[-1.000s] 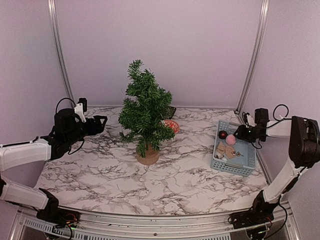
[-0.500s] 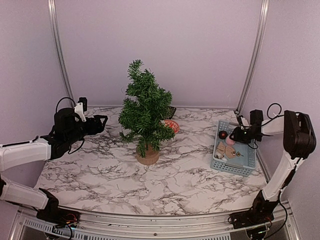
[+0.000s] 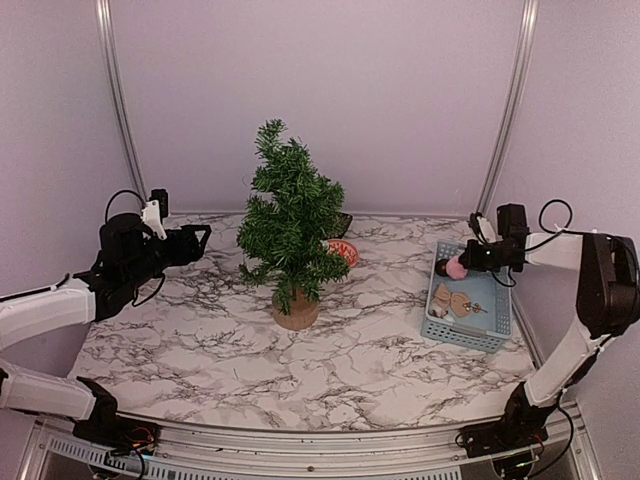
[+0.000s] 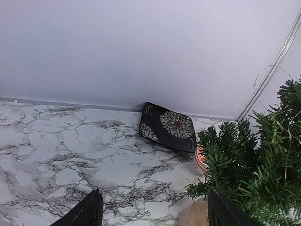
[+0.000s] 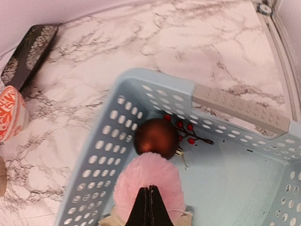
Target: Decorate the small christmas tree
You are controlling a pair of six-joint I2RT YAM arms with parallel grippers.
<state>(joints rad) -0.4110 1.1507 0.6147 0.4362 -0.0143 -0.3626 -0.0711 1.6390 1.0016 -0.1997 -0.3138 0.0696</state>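
The small christmas tree (image 3: 290, 225) stands upright on its round tan base (image 3: 295, 312) mid-table, with no ornaments showing on it. Its branches (image 4: 263, 169) fill the right of the left wrist view. My left gripper (image 3: 200, 243) hovers open to the tree's left, nothing between its fingers (image 4: 153, 205). My right gripper (image 3: 468, 262) is over the far end of the light-blue basket (image 3: 440, 330), shut on a fluffy pink pompom (image 5: 148, 183) that sits just beside a dark red bauble (image 5: 156, 138).
The basket (image 5: 94, 160) also holds a red berry sprig (image 5: 188, 133) and tan ornaments (image 3: 455, 300). Behind the tree, a black flowered dish (image 4: 169, 126) leans against the back wall beside a red-and-white bowl (image 3: 343, 251).
My right gripper dipped into the basket, closed on the pink pompom and raised it slightly toward the basket's far end. The left arm barely moved.
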